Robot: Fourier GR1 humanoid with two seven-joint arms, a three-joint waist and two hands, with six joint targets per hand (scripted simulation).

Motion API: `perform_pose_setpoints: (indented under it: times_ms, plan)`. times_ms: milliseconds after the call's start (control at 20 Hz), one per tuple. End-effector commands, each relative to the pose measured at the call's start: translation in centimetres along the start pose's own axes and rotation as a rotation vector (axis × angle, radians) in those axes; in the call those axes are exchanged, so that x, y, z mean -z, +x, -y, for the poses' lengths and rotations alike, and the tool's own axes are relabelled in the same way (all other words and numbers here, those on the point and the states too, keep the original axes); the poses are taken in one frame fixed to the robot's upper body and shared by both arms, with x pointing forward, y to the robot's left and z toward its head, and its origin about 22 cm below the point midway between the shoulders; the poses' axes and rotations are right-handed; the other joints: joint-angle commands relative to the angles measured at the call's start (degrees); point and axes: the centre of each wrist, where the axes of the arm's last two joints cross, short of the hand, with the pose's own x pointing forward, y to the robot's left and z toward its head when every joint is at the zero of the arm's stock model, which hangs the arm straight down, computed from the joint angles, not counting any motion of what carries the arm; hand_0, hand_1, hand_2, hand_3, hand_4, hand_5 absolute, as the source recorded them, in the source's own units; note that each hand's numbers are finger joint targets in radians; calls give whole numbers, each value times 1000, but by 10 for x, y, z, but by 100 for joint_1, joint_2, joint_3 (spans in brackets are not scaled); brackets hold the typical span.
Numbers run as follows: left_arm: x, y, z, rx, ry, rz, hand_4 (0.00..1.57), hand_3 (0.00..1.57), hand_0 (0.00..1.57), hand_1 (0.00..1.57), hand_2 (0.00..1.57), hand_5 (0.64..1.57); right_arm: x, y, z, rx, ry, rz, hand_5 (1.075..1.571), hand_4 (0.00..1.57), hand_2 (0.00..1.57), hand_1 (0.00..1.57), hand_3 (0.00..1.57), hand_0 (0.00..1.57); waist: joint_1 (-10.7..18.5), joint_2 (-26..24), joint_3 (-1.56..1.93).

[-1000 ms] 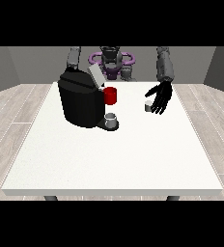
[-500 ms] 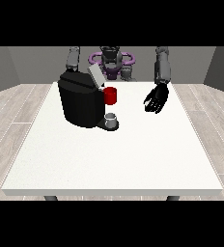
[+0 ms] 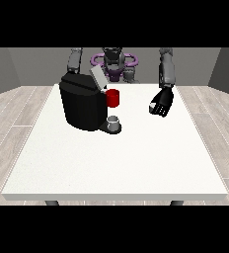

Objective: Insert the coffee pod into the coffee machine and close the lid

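Black in colour, the coffee machine (image 3: 84, 106) stands on the white table (image 3: 116, 158) with its grey lid (image 3: 97, 78) tilted open, a red cup (image 3: 113, 98) at its front and a small grey cup (image 3: 114, 121) on its base. The hand at the view's right (image 3: 162, 103) hangs above the table, well apart from the machine, fingers curled under. The coffee pod shows in them, at their left edge; the other hand is hidden behind the machine.

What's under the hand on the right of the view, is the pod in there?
The hand at the view's right has its fingers curled, over the white table. The pod shows in it, at the left edge of the fingers. The coffee machine stands apart, lid raised.
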Motion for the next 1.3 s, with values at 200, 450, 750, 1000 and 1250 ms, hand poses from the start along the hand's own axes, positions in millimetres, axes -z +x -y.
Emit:
perform_pose_setpoints:
  times_ms: [200,450,750,1000,1250]
  plan:
    - [10,7,2,10,8,45,466,1162,1149,1149,1257,1571,7,-7,17,-67,-60,-32,1571,0,0,0,0,0,91,-73,-7]
    - [26,31,-13,-139,-2,153,489,1352,1433,1433,1423,1571,3,-7,-5,-91,-37,-88,1571,0,0,0,0,0,142,-463,-8]
    - [33,53,-22,-135,-106,180,502,1319,1403,1403,1395,1571,-21,-59,8,-97,-64,-168,1571,0,0,0,0,0,404,-982,-2]
    - [44,82,-40,-138,-140,211,534,1334,1418,1418,1400,1571,-19,-62,7,-101,-62,-209,1571,0,0,0,0,0,398,-1213,-4]
    - [49,96,-41,-157,-124,200,534,1334,1418,1418,1400,1571,-13,-46,5,-42,-44,-152,1571,0,0,0,0,0,148,-1226,-5]
